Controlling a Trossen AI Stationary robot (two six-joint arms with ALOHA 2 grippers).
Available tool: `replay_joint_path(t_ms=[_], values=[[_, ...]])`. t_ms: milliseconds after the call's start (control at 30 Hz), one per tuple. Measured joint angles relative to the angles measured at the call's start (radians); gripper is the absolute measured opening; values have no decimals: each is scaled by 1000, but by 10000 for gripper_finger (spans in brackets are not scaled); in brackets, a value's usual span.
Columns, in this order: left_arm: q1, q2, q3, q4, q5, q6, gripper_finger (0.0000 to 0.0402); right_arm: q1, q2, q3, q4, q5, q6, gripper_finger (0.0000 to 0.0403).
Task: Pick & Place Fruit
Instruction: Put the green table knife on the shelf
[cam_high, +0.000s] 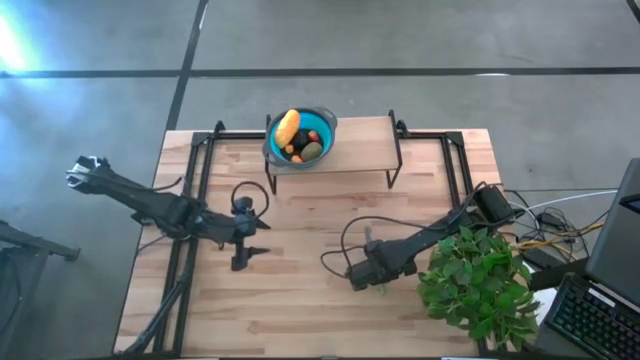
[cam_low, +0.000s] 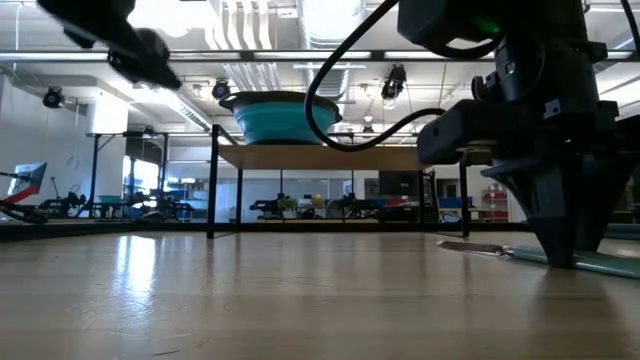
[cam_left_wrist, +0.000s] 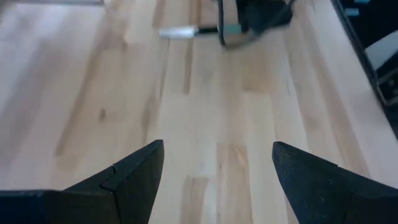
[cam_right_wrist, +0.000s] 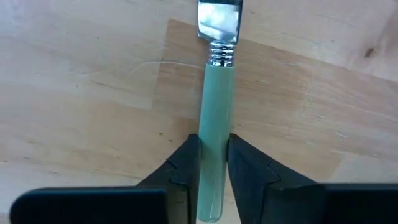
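Green-handled knife (cam_right_wrist: 214, 165) pinched by right gripper (cam_right_wrist: 214, 163) on the wood table (cam_high: 300, 300).
Fruit (cam_high: 298, 138) sits in blue bowl (cam_high: 322, 122) on rack, well beyond knife. Lift straight, keep blade level; left gripper (cam_left_wrist: 217, 177) spread wide, empty, w/ nothing between fingers.

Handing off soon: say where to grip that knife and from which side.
Grip the knife on its pale green handle, from straight above, fingers across its width. It lies flat on the table; the right gripper already clamps there.
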Motion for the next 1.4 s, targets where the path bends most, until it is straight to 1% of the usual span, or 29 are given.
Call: replay_joint_path(t_ms=[233,367,567,733,900,1000,1233,1400], values=[[0,0,-140,111,65,-84,305,0,0,-1,38,-1,-26,66],[0,0,-222,231,107,-103,305,1,0,0,71,-1,-53,64],[0,0,-313,377,111,-93,305,1,0,1,118,-1,-110,63],[0,21,-356,493,111,-22,305,0,0,0,143,0,-186,71],[0,86,-355,556,114,34,305,0,4,1,175,0,-242,60],[1,146,-322,565,118,64,305,0,5,1,208,1,-261,56],[32,305,-242,568,122,140,305,-2,5,1,251,3,-295,62],[50,420,-185,568,174,168,305,-2,6,0,297,4,-352,54]])
